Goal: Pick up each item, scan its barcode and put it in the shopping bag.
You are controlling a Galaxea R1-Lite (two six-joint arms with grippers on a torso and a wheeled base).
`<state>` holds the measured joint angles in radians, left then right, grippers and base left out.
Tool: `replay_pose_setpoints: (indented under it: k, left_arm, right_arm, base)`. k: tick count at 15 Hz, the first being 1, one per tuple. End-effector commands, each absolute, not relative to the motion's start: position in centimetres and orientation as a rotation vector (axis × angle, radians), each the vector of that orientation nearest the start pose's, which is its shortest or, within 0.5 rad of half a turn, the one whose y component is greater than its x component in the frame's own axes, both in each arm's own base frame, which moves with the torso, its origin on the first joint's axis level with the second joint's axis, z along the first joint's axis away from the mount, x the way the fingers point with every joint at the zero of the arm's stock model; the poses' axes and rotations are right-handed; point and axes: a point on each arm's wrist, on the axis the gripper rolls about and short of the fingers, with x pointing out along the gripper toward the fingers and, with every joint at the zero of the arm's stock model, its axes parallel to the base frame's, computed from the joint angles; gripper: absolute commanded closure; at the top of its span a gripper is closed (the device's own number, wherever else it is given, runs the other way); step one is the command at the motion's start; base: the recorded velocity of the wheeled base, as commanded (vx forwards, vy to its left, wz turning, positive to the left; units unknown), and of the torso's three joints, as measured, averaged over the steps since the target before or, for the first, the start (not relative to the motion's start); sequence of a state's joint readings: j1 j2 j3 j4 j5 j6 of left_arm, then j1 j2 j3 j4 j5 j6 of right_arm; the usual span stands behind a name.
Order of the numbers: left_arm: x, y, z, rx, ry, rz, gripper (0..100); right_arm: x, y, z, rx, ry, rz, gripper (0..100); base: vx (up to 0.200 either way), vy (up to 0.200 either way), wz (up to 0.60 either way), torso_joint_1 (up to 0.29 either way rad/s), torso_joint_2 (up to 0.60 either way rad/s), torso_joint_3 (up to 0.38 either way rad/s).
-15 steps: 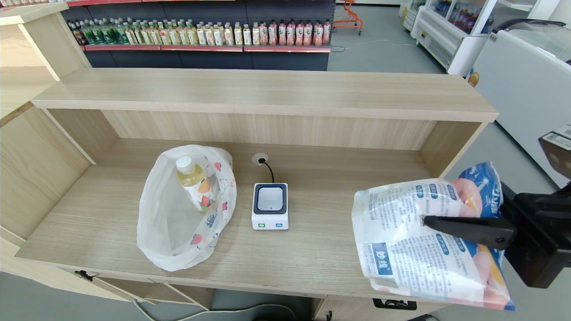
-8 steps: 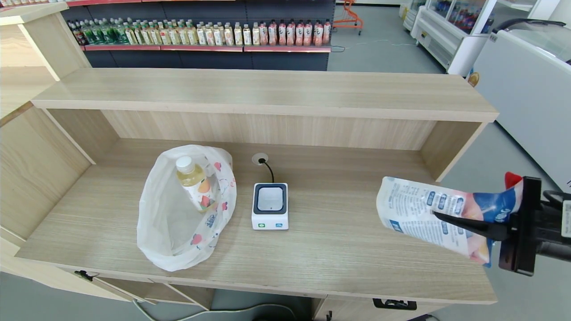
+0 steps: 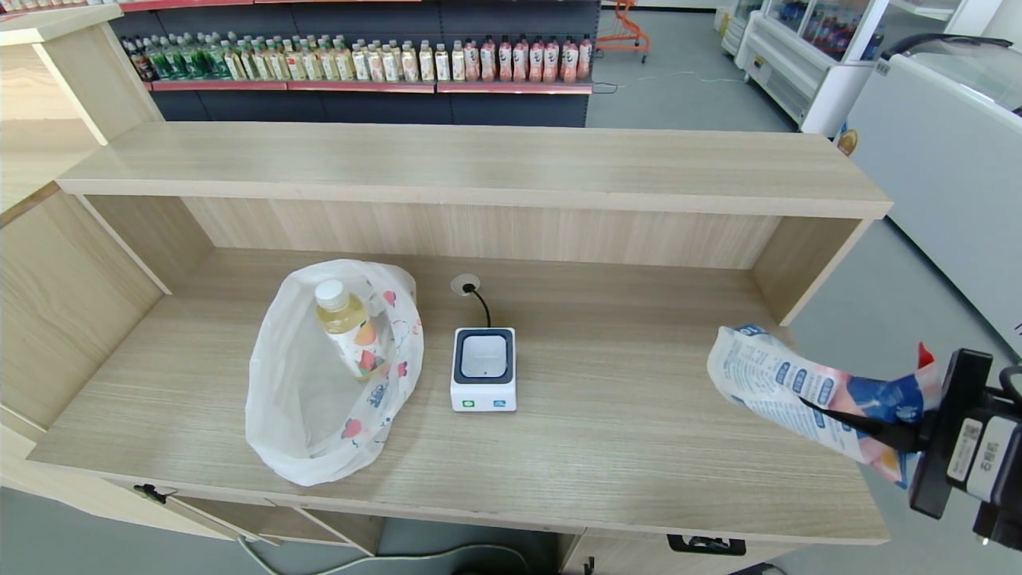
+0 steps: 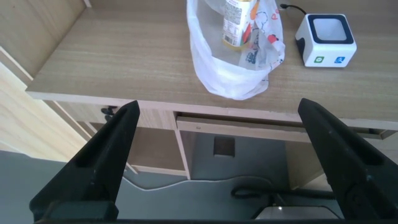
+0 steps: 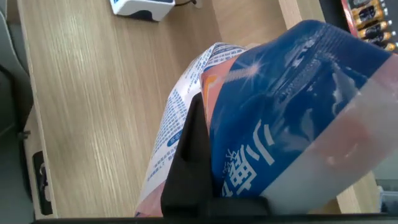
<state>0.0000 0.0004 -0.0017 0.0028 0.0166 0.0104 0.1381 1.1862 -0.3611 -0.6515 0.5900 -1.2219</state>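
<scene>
Right gripper, lower right of head frame, clamped on a blue-white-pink pouch. The pouch is slanted over the right end of the counter. Left gripper has its fingers spread wide with nothing between them, out in front of the counter edge. Scanner at frame centre. White shopping bag sits just left of it with a bottle inside.
</scene>
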Motion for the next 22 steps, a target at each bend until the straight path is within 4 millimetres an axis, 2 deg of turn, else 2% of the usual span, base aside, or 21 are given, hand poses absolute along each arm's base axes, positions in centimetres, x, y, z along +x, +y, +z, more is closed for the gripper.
replay_pose_setpoints:
  k: [1,3,10,13,16,22]
  left_arm:
    - [-2.3,0.0,7.6,0.011,0.002,0.017,0]
    - [-2.3,0.0,7.6,0.009,0.002,0.017,0]
    - [-2.3,0.0,7.5,0.011,0.003,0.017,0]
    - [-2.3,0.0,7.6,0.011,0.002,0.017,0]
    - [-2.3,0.0,7.6,0.009,0.002,0.017,0]
    - [-2.3,0.0,7.6,0.014,0.002,0.018,0]
  right_arm:
    - [14.7,3.9,18.5,-1.128,-0.323,0.750,100]
    - [15.0,4.6,19.3,-1.151,-0.371,0.760,100]
    - [15.7,5.3,19.2,-1.157,-0.360,0.776,100]
    - [16.4,5.6,19.5,-1.151,-0.361,0.784,100]
    - [18.1,6.0,19.8,-1.143,-0.353,0.794,100]
    - [21.5,6.5,19.0,-1.079,-0.315,0.872,100]
  base:
    - [0.000,0.000,0.00,0.000,0.00,0.000]
    - [0.000,0.000,0.00,0.000,0.00,0.000]
    - [0.000,0.000,0.00,0.000,0.00,0.000]
    - [0.000,0.200,0.00,0.001,0.00,0.009]
    - [0.000,0.200,0.00,0.007,0.00,0.005]
    - [0.000,0.167,0.00,0.004,0.00,0.003]
